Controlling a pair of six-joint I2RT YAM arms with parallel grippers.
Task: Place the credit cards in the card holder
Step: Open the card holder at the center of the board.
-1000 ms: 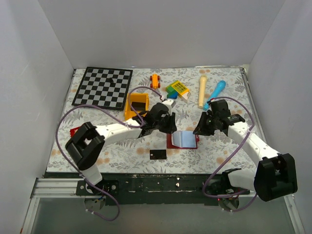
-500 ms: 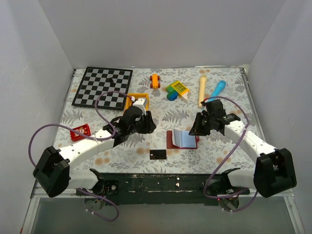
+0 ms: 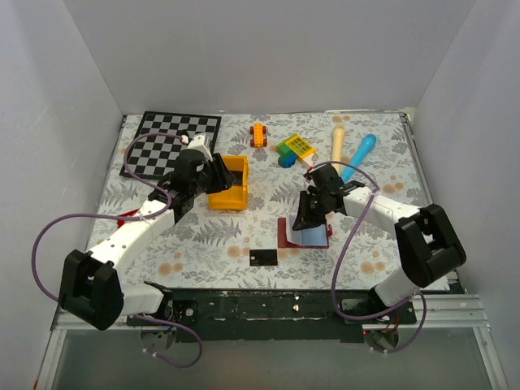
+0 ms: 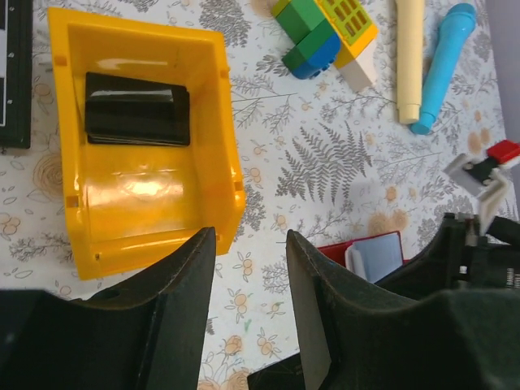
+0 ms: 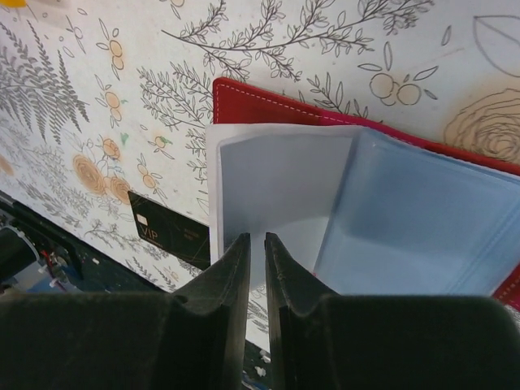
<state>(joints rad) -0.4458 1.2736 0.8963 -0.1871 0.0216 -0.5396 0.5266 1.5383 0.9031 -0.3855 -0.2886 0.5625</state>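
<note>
The maroon card holder (image 3: 286,236) lies open on the table, its pale blue pockets (image 5: 382,219) facing up. It also shows in the left wrist view (image 4: 375,253). One black credit card (image 3: 262,257) lies flat just left of it, marked VIP in the right wrist view (image 5: 166,229). More black cards (image 4: 136,108) lie stacked inside the yellow bin (image 3: 237,193). My right gripper (image 3: 309,213) is shut, with only a thin gap, right over the left pocket leaf (image 5: 268,187). My left gripper (image 3: 218,172) is open and empty above the bin's near edge (image 4: 146,244).
A chessboard (image 3: 172,145) lies at the back left. An orange toy car (image 3: 258,134), coloured blocks (image 3: 294,149), a cream peg (image 3: 337,152) and a blue stick (image 3: 361,153) lie along the back. White walls close in three sides.
My left arm has swung back and left, from beside the card holder to over the yellow bin. My right gripper has moved left and down onto the open card holder.
</note>
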